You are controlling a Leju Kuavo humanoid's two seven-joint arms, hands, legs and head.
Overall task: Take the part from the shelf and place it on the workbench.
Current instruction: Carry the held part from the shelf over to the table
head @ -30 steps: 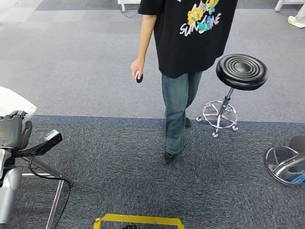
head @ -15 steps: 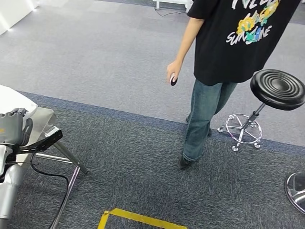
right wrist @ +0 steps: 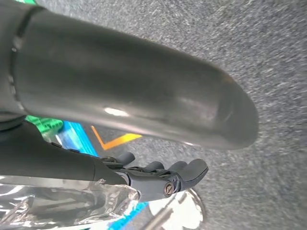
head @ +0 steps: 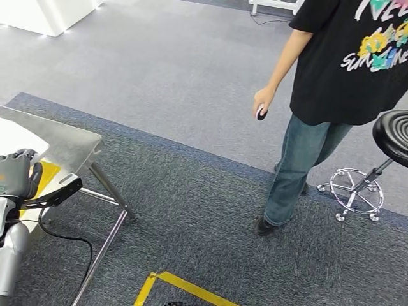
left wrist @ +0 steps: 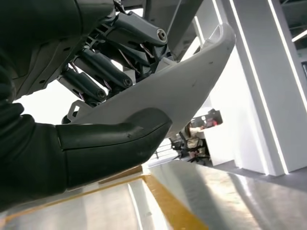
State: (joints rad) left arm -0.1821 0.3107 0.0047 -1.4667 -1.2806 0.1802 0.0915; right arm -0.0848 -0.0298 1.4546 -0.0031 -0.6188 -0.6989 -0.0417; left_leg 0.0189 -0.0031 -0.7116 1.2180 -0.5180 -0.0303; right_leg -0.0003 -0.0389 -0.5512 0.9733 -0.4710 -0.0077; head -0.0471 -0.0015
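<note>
A white curved plastic part sits in my left hand at the left edge of the head view, over the near corner of the metal workbench. In the left wrist view the part lies between the thick thumb and the darker fingers, a little above the bench top with its yellow tape stripe. My right hand hangs over the carpet with nothing in it, its fingers stretched out.
A person in a black T-shirt and jeans walks on the carpet to the right, a small dark object in one hand. A black stool stands at far right. Yellow floor tape lies in front. A bench leg slants outward.
The camera has turned left: the workbench has come into view under my left hand, and the person and stool have slid right in the picture. The left hand still holds the part.
</note>
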